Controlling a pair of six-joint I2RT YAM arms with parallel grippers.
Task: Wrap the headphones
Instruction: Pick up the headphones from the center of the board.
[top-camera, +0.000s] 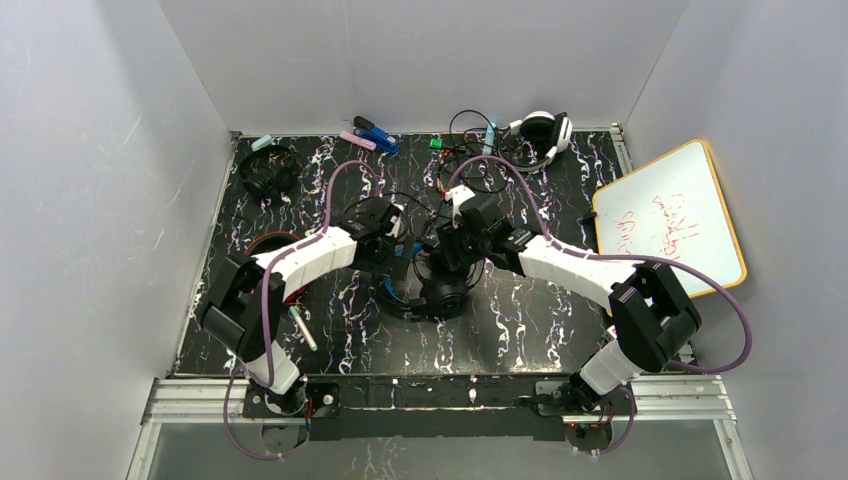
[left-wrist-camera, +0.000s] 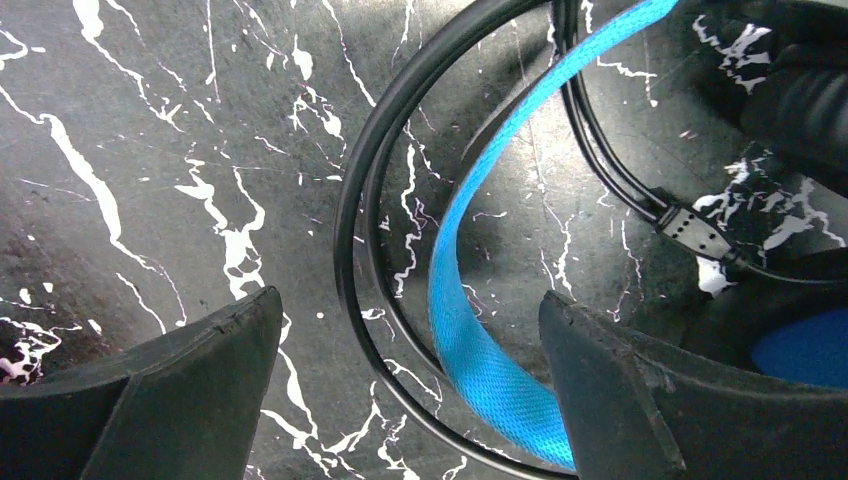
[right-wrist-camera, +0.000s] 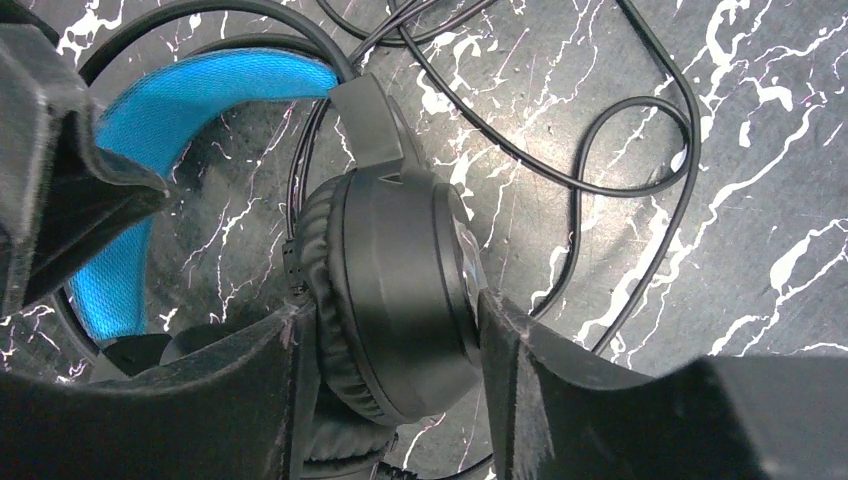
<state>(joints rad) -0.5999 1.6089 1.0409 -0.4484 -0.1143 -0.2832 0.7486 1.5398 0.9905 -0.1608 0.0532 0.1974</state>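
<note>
1. Blue woven mesh lines the headband (left-wrist-camera: 470, 330) of the black headphones (top-camera: 442, 292), which lie mid-table (left-wrist-camera: 150, 150). Their ear cup (right-wrist-camera: 400, 270) is a smooth hard shell with a ribbed cushion.
2. We see the right gripper (right-wrist-camera: 390, 325) closing around that ear cup, one finger on each side.
3. The left gripper (left-wrist-camera: 410, 340) is spread wide, straddling the headband's thin black hoops (left-wrist-camera: 350, 220).
4. A thin round cable (right-wrist-camera: 600, 150) loops beside the cup.
5. The table is black, veined white like marble.
6. Overhead we count three headsets: this one, a black pair (top-camera: 268, 172) at the far left and a white-and-black pair (top-camera: 545, 133) at the far edge. There is also one whiteboard (top-camera: 668, 215).
</note>
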